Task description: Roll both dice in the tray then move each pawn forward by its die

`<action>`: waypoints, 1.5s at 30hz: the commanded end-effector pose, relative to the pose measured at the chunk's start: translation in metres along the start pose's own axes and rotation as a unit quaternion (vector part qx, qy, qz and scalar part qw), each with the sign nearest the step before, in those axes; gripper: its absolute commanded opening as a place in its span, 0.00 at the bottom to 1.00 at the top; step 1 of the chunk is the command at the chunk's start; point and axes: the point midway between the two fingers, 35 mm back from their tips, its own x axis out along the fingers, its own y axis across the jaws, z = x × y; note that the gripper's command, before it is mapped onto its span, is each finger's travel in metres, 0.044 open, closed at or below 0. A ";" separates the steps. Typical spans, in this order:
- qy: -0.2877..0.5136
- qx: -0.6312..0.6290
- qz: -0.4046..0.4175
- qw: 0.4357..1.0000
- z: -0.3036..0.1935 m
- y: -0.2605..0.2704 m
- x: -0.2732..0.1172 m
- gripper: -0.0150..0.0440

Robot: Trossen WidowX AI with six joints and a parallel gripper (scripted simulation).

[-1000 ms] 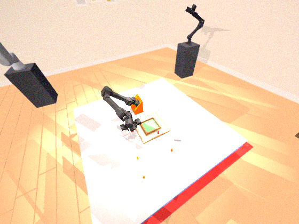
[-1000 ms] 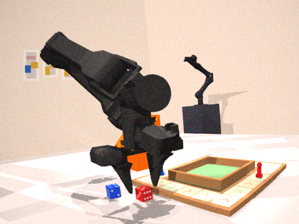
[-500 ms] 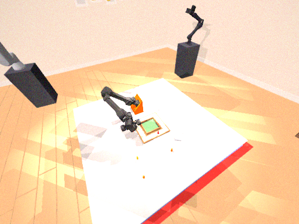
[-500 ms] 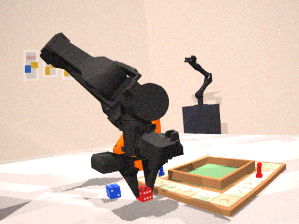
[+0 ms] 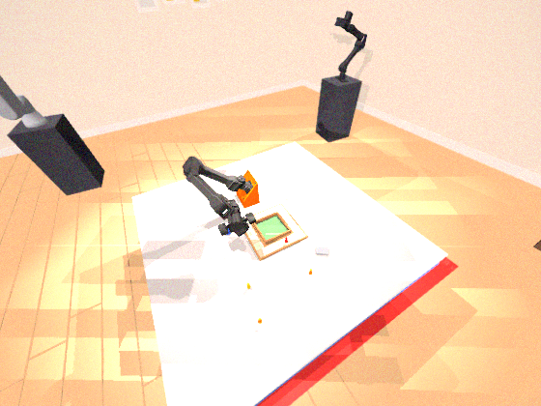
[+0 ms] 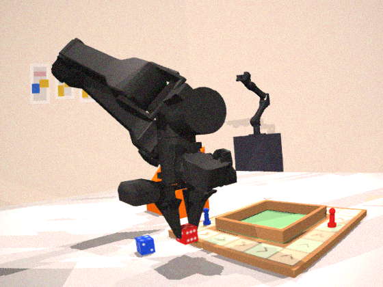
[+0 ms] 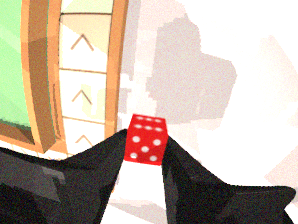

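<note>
Now, red die pip-marked.

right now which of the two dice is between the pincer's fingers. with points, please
The red die (image 6: 189,234) (image 7: 145,140), held in the pincer (image 5: 238,227) (image 6: 189,232) (image 7: 145,136). The blue die (image 6: 145,244) sits apart on the table, untouched by the fingers.

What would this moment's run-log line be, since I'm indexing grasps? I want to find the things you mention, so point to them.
fingers (image 6: 189,232): shut on red die (image 6: 188,234) (image 7: 145,140) | blue die (image 6: 145,244): on table, ungripped | tray (image 6: 254,233) (image 7: 36,75): no dice inside
</note>
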 end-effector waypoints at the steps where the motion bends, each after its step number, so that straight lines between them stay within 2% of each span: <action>1: -0.004 0.003 0.002 1.000 0.002 0.001 -0.020 0.25; 16: -0.003 0.002 -0.005 1.000 -0.012 0.000 -0.097 0.25; 22: -0.003 -0.022 -0.004 1.000 -0.010 0.005 -0.097 0.25; 31: -0.001 -0.172 0.002 0.985 0.003 0.036 -0.091 0.25; 45: -0.003 -0.401 0.009 0.916 0.019 0.088 -0.082 0.25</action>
